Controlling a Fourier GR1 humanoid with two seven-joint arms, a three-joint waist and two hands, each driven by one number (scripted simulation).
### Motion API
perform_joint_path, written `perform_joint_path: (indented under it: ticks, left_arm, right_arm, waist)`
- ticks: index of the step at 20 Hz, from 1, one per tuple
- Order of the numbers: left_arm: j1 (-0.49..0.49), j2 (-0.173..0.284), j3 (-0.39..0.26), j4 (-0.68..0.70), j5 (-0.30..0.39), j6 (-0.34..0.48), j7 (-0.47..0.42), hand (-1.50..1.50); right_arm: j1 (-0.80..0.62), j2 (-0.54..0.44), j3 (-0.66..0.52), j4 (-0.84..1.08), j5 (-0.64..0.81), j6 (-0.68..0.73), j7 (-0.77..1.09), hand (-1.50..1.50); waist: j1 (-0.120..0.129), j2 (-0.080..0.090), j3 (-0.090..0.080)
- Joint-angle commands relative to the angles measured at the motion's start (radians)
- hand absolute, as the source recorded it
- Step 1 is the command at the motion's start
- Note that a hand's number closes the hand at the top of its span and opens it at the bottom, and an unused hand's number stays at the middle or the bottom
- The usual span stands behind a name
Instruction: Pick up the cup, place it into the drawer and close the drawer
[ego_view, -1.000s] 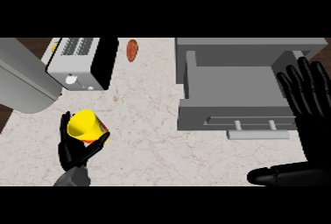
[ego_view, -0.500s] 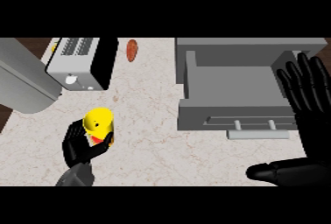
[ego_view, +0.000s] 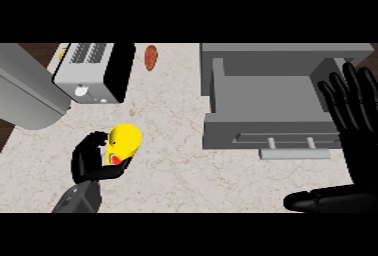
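Left hand (ego_view: 94, 162): fingers and thumb curled round the yellow cup (ego_view: 124, 142), which sits tilted in the grip above the bench (ego_view: 177, 150), at the view's lower left. A red mark shows on the cup's lower part; which end is the mouth cannot be told.

Right hand (ego_view: 353, 107): fingers straight and spread, pointing up, resting at the view's right edge over the right side of the drawer (ego_view: 273, 97). It holds nothing.

Handling, as a judgement: the cup looks small, rigid and light, with a smooth surface that could slip if held by the tips only. A wrap round its middle, as now, appears the sound place to hold it. Nothing suggests it is fragile.

Drawer: grey, open, well apart from the cup to the right. Its bar handle (ego_view: 291, 142) faces the near edge. No contents are visible inside. The cup is not yet in it.

Surface: pale marbled bench top. A toaster (ego_view: 92, 72) stands at the upper left, and a large grey body (ego_view: 26, 95) lies beside it. A small reddish-brown item (ego_view: 151, 57) lies near the far edge, between toaster and drawer.
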Motion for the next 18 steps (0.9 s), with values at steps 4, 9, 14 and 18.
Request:
perform_joint_path:
  ticks: [4,9,14,18]
  left_arm:
    - [0.036,0.030,-0.049,-0.139,0.001,-0.167,-0.015,1.50]
    - [0.044,0.002,-0.138,-0.391,-0.018,-0.097,0.158,1.50]
    - [0.098,-0.010,-0.195,-0.671,0.012,-0.065,0.366,1.50]
    - [-0.007,-0.051,-0.208,-0.761,0.016,0.047,0.518,1.50]
  right_arm:
    - [0.031,-0.013,-0.037,0.024,-0.034,0.033,-0.048,-1.50]
    - [-0.021,-0.020,-0.038,0.030,-0.008,0.000,-0.002,-1.50]
    - [0.061,-0.011,-0.028,0.000,-0.028,0.035,-0.028,-1.50]
    - [0.005,-0.002,0.002,-0.068,-0.016,-0.022,0.087,-1.50]
  waist:
    - [0.007,-0.003,0.001]
    - [0.019,-0.005,0.002]
    - [0.016,-0.006,0.002]
    - [0.006,-0.003,0.001]
